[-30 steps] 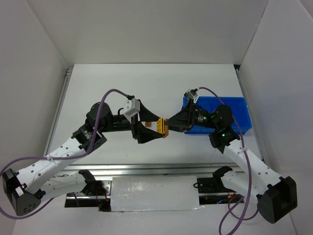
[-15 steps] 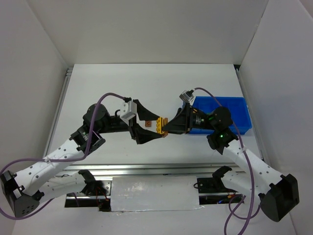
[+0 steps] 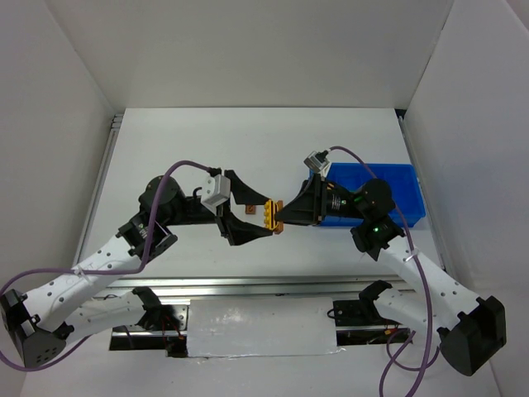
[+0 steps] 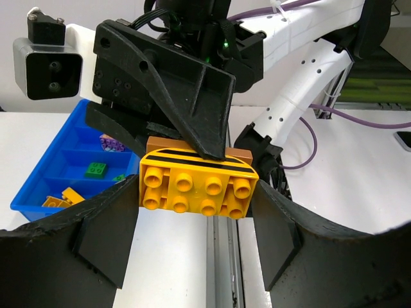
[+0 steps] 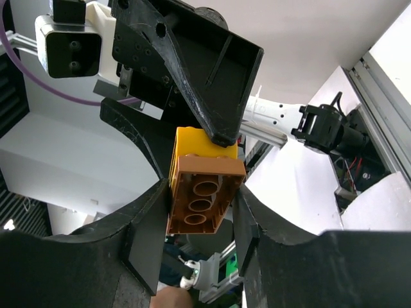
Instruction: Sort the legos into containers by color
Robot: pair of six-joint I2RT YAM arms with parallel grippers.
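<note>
A yellow lego (image 3: 269, 217) and a brown lego (image 3: 280, 217) are stuck together and held in the air between my two arms. My left gripper (image 3: 261, 217) is shut on the yellow lego (image 4: 196, 186), with both pads against its ends. My right gripper (image 3: 286, 214) comes from the opposite side. Its fingers (image 4: 186, 90) pinch the brown lego (image 4: 241, 154) behind the yellow one. In the right wrist view the hollow underside of the brown lego (image 5: 202, 199) sits between my right gripper (image 5: 200, 208), with the yellow lego (image 5: 196, 141) beyond it.
The blue tray of containers (image 3: 401, 184) lies on the table at the right, partly under my right arm. Its compartments (image 4: 38, 186) hold a green lego (image 4: 96, 170), a purple one (image 4: 110, 142) and yellow-orange ones (image 4: 61, 197). The aluminium rail (image 3: 248, 285) runs along the near edge.
My right gripper, already at the stacked legos, has shut its fingers on the brown one. My left gripper has kept its hold on the yellow one.
</note>
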